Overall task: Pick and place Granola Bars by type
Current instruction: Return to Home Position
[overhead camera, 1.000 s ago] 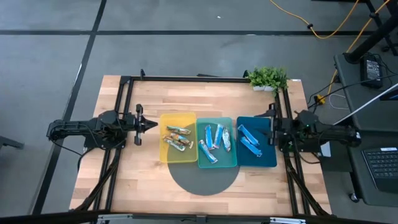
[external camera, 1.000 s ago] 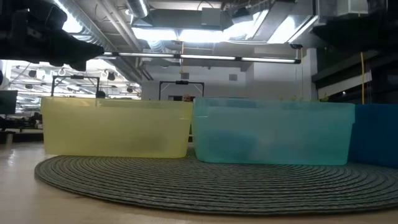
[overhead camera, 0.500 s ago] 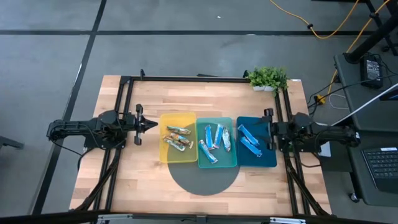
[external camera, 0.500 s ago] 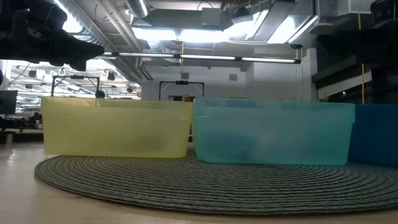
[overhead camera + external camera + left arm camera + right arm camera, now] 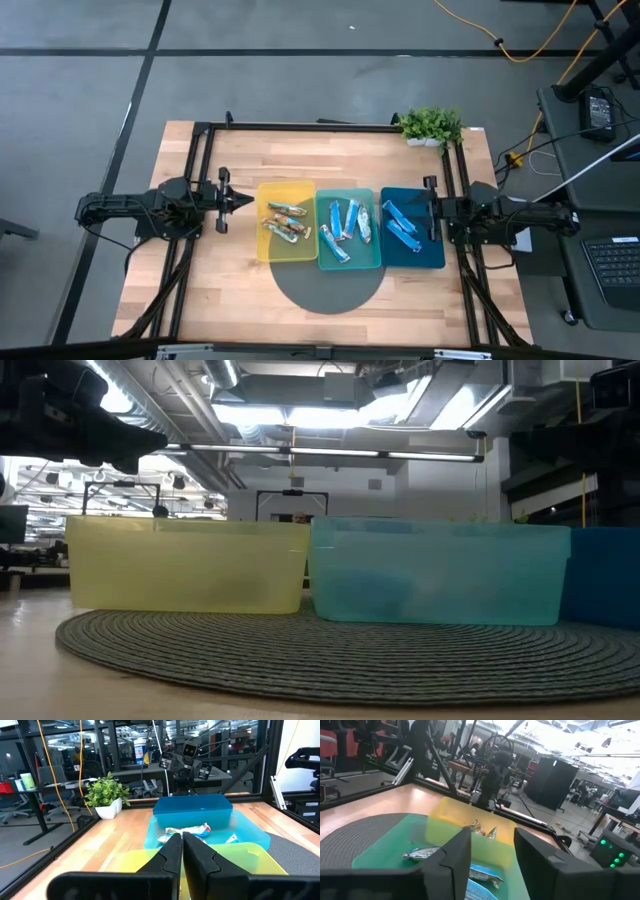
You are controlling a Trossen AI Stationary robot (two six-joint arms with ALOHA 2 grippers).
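Note:
The Granola Bars lie sorted in three trays set side by side at mid-table. Silvery tan-brown bars (image 5: 285, 222) are in the yellow tray (image 5: 265, 240), blue-and-white bars (image 5: 348, 222) in the teal tray (image 5: 350, 262), and bright blue bars (image 5: 400, 225) in the dark blue tray (image 5: 435, 255). My left gripper (image 5: 243, 200) hovers shut just left of the yellow tray, pointing level at it. My right gripper (image 5: 432, 208) stands partly closed at the dark blue tray's right edge, pointing level across the trays, with nothing between its fingers (image 5: 455, 852).
The trays stand partly on a round grey woven mat (image 5: 330, 290) toward the table's near side. A small potted plant (image 5: 432, 126) sits at the far right corner. Black frame rails (image 5: 200, 170) run along the table's left, far and right edges.
My right gripper has sunk a little at the table's right edge and levelled out; its dark housing now shows at the top right of the low view. The bars and trays have not moved.

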